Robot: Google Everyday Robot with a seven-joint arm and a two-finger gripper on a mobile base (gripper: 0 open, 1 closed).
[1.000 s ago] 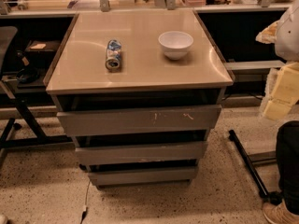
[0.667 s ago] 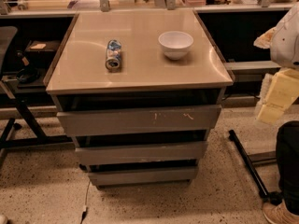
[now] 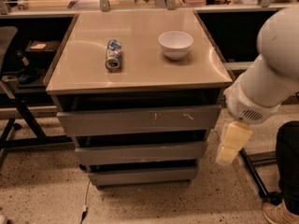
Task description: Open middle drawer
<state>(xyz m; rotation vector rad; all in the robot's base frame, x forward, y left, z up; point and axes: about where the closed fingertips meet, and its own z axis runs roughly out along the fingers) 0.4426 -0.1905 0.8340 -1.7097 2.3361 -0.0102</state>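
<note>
So, floor: speckled stone floor (image 3: 42,199) is taking up the near edge; a thin dark cable (image 3: 85,206) is trailing out from under the cabinet; a brown shoe (image 3: 280,213) is poking in at the bottom right corner
Bottom drawer: narrowest-looking grey front (image 3: 142,175) is sitting lowest, just above the floor
Middle drawer: the middle drawer (image 3: 140,153) is sitting between the other two; its plain grey front is lying a bit further back than the scratched one above, with a dark gap over it; it's looking pushed in
Gripper: the pale yellowish gripper (image 3: 232,143) is hanging pointed down off the right side of the cabinet, level with the middle drawer's right end, near it but not touching; can't tell whether it's spread or closed; it isn't holding anything
Arm: big white arm (image 3: 271,73) is coming in from the upper right
Top drawer: grey front with pale scratch marks (image 3: 140,120) is sitting right under the tabletop
Tabletop: beige top (image 3: 140,73) is carrying a can (image 3: 113,55) lying on its side at left and a white bowl (image 3: 175,44) standing upright at right, well apart
Back: a cluttered counter (image 3: 56,3) is running along behind
</note>
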